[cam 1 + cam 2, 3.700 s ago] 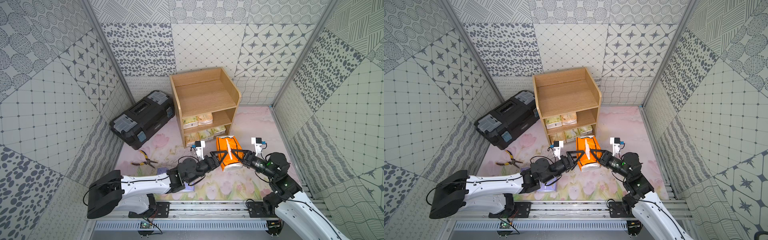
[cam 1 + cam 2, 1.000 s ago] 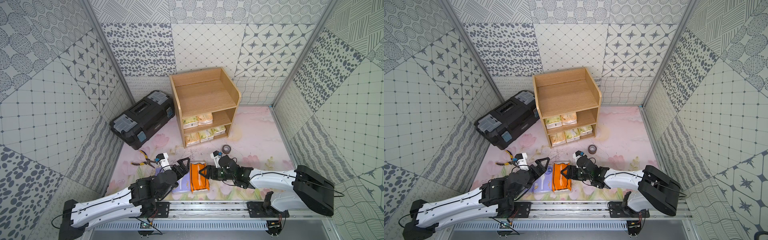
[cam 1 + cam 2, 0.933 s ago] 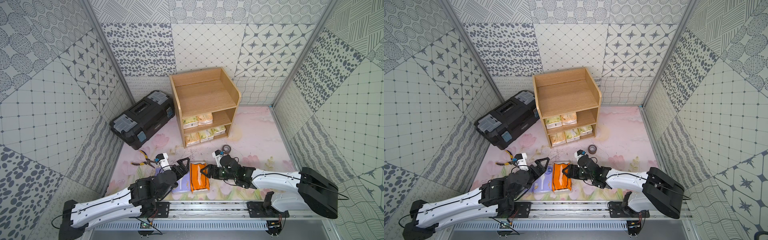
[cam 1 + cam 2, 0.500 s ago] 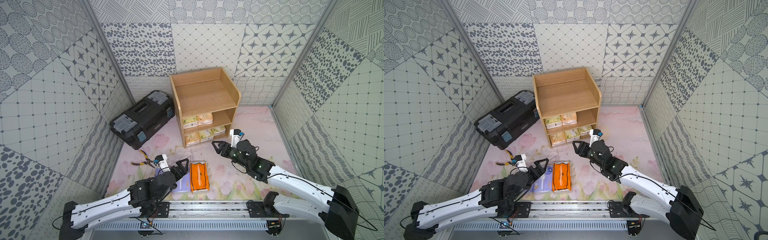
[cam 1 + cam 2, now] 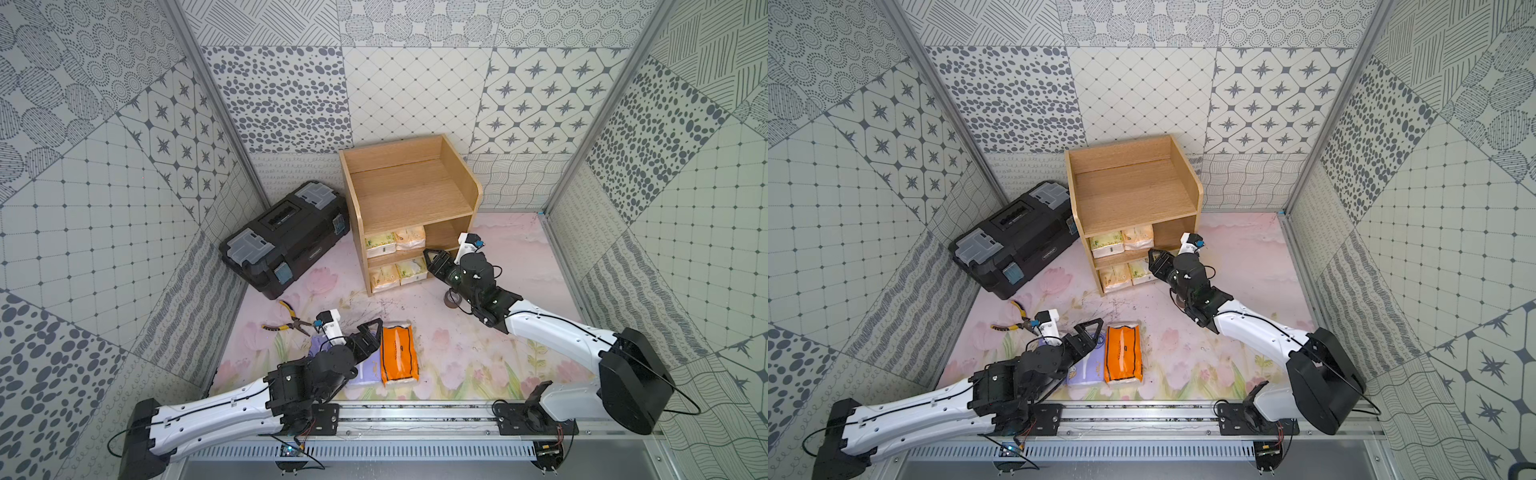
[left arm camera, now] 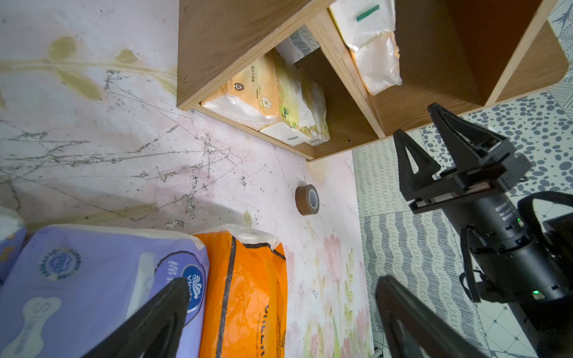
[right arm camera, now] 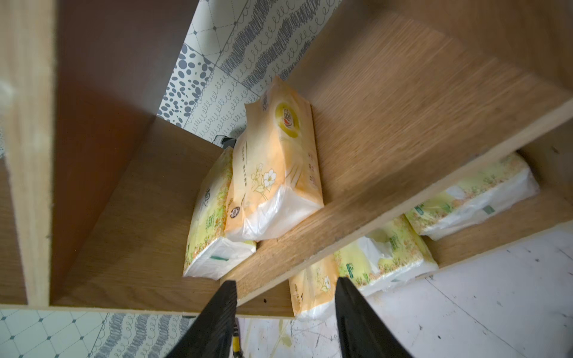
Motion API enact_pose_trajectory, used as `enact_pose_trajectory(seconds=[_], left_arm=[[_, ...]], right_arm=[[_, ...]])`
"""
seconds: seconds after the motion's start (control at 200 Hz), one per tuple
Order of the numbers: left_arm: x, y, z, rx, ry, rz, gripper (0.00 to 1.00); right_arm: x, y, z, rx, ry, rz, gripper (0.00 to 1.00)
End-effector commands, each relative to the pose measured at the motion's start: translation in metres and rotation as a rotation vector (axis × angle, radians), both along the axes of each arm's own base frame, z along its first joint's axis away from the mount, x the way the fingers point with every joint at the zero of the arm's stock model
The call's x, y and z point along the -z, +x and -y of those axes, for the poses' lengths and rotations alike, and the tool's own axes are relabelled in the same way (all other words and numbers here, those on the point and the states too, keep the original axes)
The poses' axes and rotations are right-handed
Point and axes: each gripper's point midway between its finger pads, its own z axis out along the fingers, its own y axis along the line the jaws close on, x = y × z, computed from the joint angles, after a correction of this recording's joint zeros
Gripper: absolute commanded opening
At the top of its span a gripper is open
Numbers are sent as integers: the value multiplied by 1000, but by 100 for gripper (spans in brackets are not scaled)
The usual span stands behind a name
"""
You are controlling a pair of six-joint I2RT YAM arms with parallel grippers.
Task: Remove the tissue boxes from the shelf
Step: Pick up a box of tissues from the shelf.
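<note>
**Soft packs in the wooden shelf, three on the surface**

The light wood-grain shelf (image 5: 409,195) holds glossy cream and yellow-green tissue packs (image 7: 273,173): two on the middle tier, three below. The right gripper (image 7: 285,282), jaws half apart and empty, is at its front edge. The left gripper (image 5: 370,328), spread wide, holds nothing above the crinkled orange pack (image 5: 399,355) and a lavender pack (image 6: 93,279), which is marked "S". A black toolbox (image 5: 286,237) stands beside the shelf.

At the open front of the wooden shelf (image 5: 409,195), the right gripper (image 5: 430,261) sits level with the cream tissue packs (image 5: 395,242) stacked on its two lower tiers. Nearer the rail, the left gripper (image 5: 371,337) hovers, jaws spread, over a lavender pack (image 5: 365,370) lying just beside an orange pack (image 5: 399,353). A black toolbox (image 5: 286,237) stands to the shelf's left.
</note>
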Motion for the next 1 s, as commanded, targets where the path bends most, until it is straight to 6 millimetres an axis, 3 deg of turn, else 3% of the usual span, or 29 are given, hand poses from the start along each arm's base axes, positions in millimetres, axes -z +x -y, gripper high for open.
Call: enact_pose_trajectory(seconds=[0.0,0.26,0.4,0.53,0.685,0.956,0.996], left_arm=[[-17,3,9,29,-30,66,99],[-16,1,7,30,-37,63,99],[-15,1,4,26,-39,59,99],[-14,0,4,25,-45,52,99],[-15,-1,5,32,-52,50,99],[-19,0,8,34,-55,48,99],[-19,0,8,32,-57,48,99]], right_arm=[[-27,19,-3,51,65,68,51],[-14,43,-4,91,70,44,47],[-7,51,-10,81,76,31,35],[-3,55,-14,68,69,25,31],[-4,58,-15,60,75,25,25],[-18,53,-8,53,82,50,0],[-21,50,-5,52,93,53,0]])
